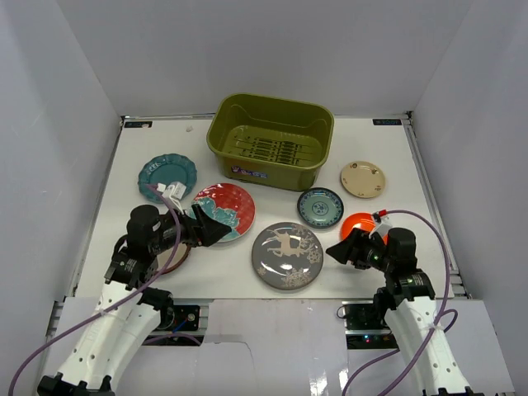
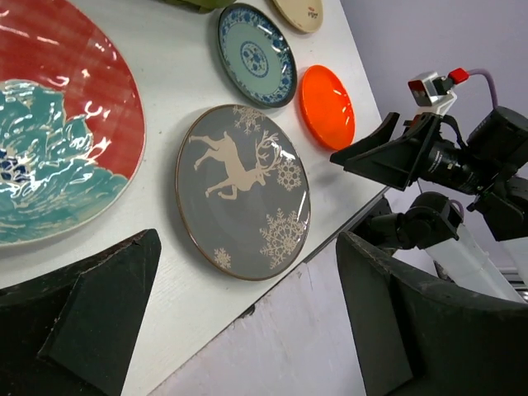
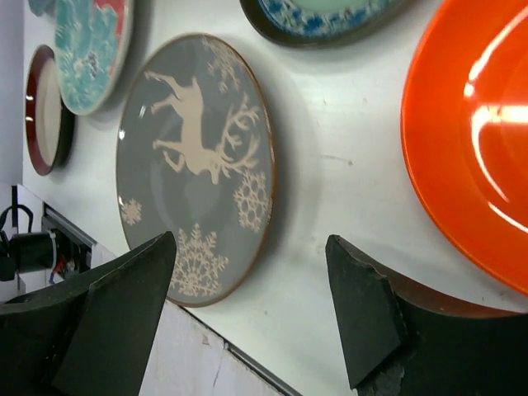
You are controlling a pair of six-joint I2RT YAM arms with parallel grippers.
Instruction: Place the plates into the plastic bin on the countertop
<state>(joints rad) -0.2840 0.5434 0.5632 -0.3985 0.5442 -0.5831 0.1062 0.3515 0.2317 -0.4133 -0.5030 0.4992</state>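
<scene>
The olive plastic bin (image 1: 271,142) stands at the back of the white countertop (image 1: 388,148), nothing in it. In front lie the plates: teal scalloped (image 1: 167,176), red-and-teal floral (image 1: 224,211), grey deer (image 1: 287,256), small teal patterned (image 1: 320,208), orange (image 1: 361,224) and beige (image 1: 362,179). A dark-red-rimmed plate (image 3: 45,107) is mostly hidden under my left arm. My left gripper (image 1: 216,231) hovers open over the floral plate's near edge, pointing at the deer plate (image 2: 243,190). My right gripper (image 1: 338,252) is open between the deer plate (image 3: 194,165) and the orange one (image 3: 478,140). Neither holds anything.
White walls (image 1: 66,99) enclose the countertop on three sides. A thin metal edge (image 1: 272,300) runs along the front, just past the deer plate. The two grippers face each other across that plate.
</scene>
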